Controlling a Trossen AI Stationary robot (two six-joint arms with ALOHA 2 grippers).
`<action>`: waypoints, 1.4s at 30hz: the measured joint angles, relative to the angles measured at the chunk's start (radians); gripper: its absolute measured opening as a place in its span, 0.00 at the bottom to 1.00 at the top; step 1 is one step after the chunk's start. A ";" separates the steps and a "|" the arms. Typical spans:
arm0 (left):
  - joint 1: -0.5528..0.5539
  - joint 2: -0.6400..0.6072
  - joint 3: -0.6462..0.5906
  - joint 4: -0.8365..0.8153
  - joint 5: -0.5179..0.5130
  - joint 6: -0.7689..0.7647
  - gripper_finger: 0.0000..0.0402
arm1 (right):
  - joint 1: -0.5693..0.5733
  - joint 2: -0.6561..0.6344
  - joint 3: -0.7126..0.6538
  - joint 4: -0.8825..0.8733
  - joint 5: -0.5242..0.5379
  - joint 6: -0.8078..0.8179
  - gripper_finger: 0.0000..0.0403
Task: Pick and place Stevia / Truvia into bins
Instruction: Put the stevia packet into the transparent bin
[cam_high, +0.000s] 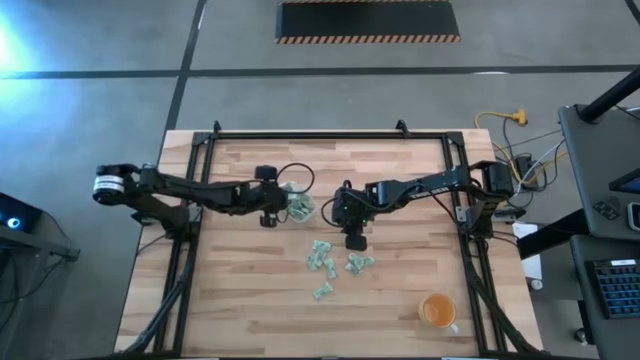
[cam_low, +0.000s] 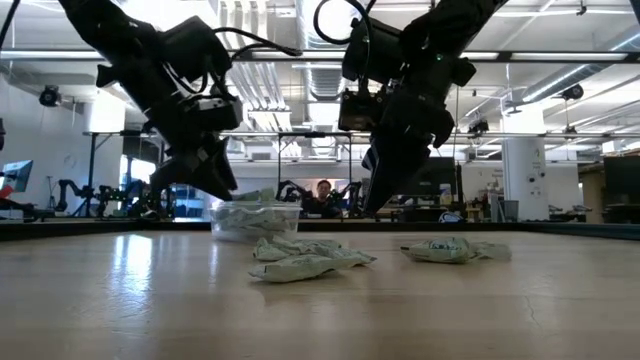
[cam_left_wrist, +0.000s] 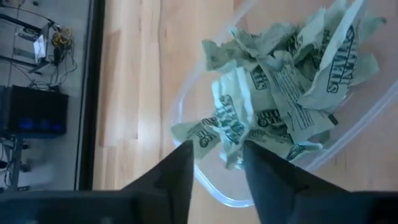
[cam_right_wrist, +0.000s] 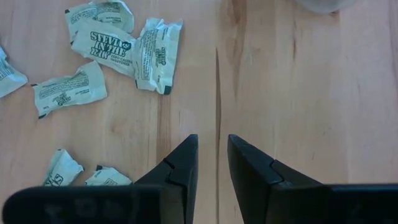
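The clear tub (cam_high: 299, 207) stands on the table and holds several crumpled pale green and white Stevia packets (cam_left_wrist: 280, 93). My left gripper (cam_high: 272, 208) hovers over the tub's left rim (cam_left_wrist: 186, 106), open, with nothing between its fingers (cam_left_wrist: 216, 163). More packets (cam_high: 322, 257) lie loose on the wood near the table's middle, and they also show in the right wrist view (cam_right_wrist: 102, 40) and the low view (cam_low: 305, 263). My right gripper (cam_high: 354, 238) hangs just above the table beside them. It is open by a narrow gap (cam_right_wrist: 212, 155) and holds nothing.
An orange cup with a handle (cam_high: 438, 312) stands near the table's near right corner. A black metal frame (cam_high: 330, 135) runs around the table's edges. Bare wood (cam_high: 240, 300) lies to the near left of the loose packets. A person sits in the room beyond the table (cam_low: 323, 197).
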 joint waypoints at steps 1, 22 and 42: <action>0.000 -0.005 0.001 0.000 -0.001 0.000 0.33 | 0.000 0.000 0.000 -0.001 0.000 0.000 0.20; 0.008 0.017 -0.003 0.077 0.095 -0.044 0.39 | 0.001 0.000 -0.001 0.008 0.000 0.002 0.19; 0.022 -0.011 0.021 0.075 0.105 -0.053 0.39 | 0.001 0.000 -0.005 0.021 0.000 -0.007 0.19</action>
